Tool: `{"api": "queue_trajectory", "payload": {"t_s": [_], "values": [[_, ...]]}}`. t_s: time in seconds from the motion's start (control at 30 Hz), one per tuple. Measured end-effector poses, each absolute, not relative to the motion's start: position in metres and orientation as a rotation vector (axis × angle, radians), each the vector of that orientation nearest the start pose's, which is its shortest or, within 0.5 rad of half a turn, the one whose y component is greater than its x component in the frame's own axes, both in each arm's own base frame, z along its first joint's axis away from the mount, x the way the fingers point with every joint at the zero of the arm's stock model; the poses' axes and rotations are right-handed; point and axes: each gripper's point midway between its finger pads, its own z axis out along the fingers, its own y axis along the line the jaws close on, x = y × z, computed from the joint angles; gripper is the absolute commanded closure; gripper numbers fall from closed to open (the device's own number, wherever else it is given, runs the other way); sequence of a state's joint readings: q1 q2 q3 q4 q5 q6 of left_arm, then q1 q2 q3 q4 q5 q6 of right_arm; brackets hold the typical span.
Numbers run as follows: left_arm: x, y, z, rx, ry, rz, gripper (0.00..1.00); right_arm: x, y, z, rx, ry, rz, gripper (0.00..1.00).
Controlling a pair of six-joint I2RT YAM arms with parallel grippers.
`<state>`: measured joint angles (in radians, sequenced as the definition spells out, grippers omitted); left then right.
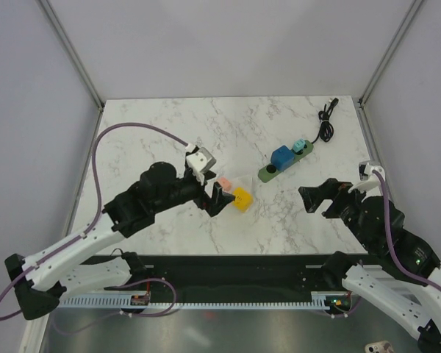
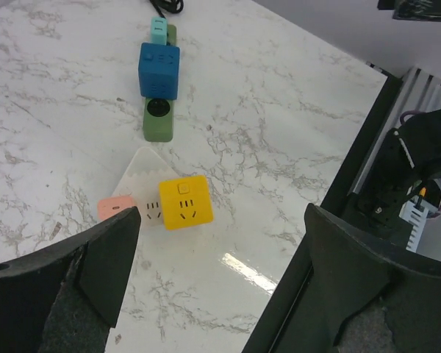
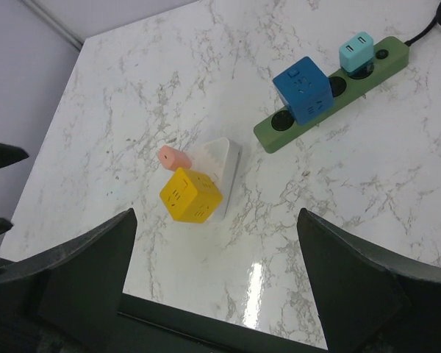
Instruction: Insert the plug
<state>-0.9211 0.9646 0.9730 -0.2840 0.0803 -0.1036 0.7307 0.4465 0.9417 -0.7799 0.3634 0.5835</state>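
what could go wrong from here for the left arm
The open left jaws frame both the yellow cube adapter and the pink plug on the white strip; going down and closing could catch both or drag the strip. On the green power strip, the empty end socket sits right beside the blue cube adapter, so a plug put there could collide with it.

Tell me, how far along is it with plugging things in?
Done: a blue cube adapter and a teal plug already sit in the green power strip.
In hand: nothing. The left pincer is open beside the yellow cube adapter and pink plug; the right pincer is open too.
Left: only drawing the left arm back.
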Motion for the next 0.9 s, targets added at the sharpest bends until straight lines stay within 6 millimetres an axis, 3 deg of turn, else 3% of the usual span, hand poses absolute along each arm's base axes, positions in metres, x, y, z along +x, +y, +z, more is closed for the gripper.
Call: {"api": "queue_trajectory", "payload": {"t_s": [0.13, 0.4, 0.57, 0.9], "values": [[0.175, -0.262, 0.303, 0.779, 1.637, -0.814, 0.0, 0.174, 0.095, 0.292, 0.214, 1.864, 0.591, 0.02], [0.148, -0.229, 0.319, 0.702, 1.523, -0.881, 0.0, 0.171, 0.087, 0.299, 0.271, 1.817, 0.619, 0.02], [0.141, -0.225, 0.329, 0.623, 1.493, -0.961, 0.0, 0.171, 0.084, 0.304, 0.272, 1.793, 0.616, 0.02], [0.143, -0.225, 0.328, 0.56, 1.534, -0.99, 0.0, 0.173, 0.085, 0.298, 0.25, 1.803, 0.594, 0.02]]}}
